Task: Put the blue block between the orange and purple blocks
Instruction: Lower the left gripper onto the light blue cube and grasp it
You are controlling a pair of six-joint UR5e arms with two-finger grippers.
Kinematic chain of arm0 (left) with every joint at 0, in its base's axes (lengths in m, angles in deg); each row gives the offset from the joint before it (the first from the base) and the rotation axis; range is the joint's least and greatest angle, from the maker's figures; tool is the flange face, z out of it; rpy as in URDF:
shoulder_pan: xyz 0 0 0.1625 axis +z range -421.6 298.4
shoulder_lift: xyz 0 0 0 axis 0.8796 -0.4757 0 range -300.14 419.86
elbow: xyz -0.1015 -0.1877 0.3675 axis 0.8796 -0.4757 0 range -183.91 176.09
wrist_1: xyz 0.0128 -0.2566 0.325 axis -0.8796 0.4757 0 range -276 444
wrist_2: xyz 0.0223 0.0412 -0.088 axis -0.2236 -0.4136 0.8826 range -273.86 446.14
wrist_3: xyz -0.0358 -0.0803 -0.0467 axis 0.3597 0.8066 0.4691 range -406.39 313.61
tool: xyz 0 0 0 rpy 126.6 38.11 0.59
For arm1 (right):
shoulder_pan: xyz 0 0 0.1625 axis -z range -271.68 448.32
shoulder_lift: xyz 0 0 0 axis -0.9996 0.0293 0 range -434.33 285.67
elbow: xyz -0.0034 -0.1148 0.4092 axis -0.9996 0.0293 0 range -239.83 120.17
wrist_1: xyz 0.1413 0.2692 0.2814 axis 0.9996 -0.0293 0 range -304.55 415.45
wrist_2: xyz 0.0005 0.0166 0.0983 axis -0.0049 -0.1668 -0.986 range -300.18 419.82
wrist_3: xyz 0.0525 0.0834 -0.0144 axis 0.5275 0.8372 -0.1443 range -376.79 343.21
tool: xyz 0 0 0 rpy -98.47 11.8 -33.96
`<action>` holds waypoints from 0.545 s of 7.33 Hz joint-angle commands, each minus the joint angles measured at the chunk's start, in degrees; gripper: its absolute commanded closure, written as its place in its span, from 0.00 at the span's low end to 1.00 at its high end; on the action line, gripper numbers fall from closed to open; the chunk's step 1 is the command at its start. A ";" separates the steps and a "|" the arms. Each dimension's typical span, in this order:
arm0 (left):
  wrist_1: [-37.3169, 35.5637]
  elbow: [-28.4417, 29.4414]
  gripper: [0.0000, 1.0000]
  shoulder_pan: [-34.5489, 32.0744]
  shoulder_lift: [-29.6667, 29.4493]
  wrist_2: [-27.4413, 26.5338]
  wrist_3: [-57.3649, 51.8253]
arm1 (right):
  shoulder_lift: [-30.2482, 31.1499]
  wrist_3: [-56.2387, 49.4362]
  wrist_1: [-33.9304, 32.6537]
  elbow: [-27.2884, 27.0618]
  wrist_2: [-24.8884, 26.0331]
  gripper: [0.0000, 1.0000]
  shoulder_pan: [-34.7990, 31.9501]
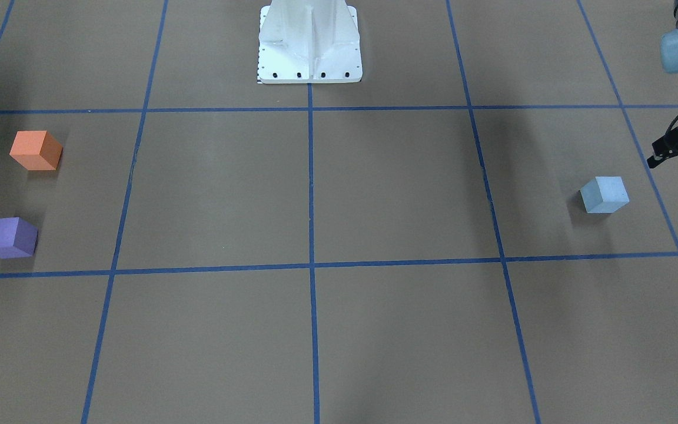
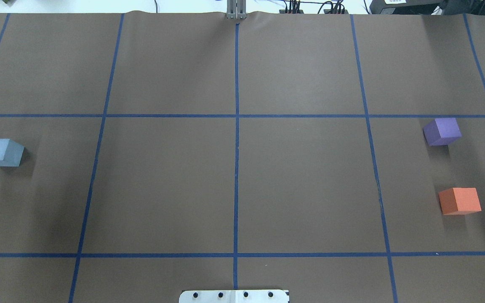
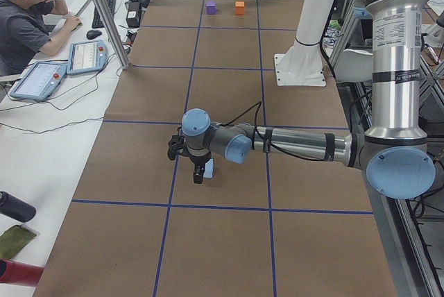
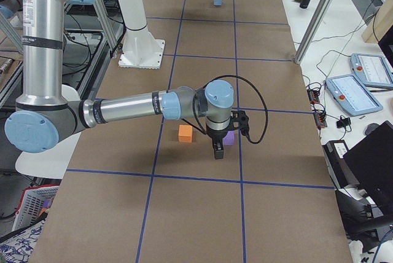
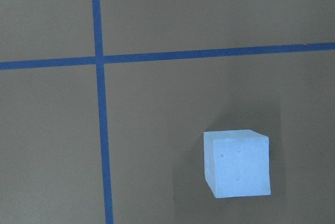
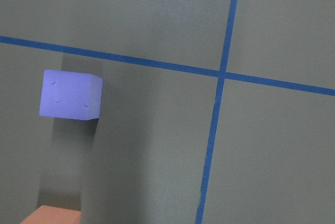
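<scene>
Blue block (image 1: 604, 195) flat on the brown table cover (image 1: 374, 194), far over at the robot's left end, well apart from the orange block (image 1: 36, 151) and the purple block (image 1: 8, 238) at the opposite end. Not yet between those two, themselves set apart from each other. Left gripper (image 1: 677, 165) near the blue block but off it, raised, fingers spread with nothing between them. Partly cut off by the edge of the front-facing view and out of the overhead view altogether. From the left side, part of the blue block hidden behind that gripper's finger. Whole in the left wrist view, low and to the right of a crossing of blue tape lines (image 5: 99, 59). Right gripper (image 4: 218, 151) over the other end, close to the purple block and covering part of it in the right side view. Seen only there, but open and clear of the block. Only a corner of the orange block at the bottom edge of the right wrist view.
</scene>
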 commanded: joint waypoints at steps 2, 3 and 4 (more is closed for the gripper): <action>9.54 1.77 0.00 10.50 -0.05 -6.18 13.54 | 0.00 -0.01 0.00 0.00 0.00 0.00 0.00; 9.63 1.95 0.00 12.01 -0.23 -8.20 14.18 | 0.00 -0.01 0.00 0.00 0.00 0.00 0.00; 9.72 3.08 0.00 12.12 -0.58 -8.31 14.01 | 0.00 -0.01 0.00 0.00 0.00 0.00 0.00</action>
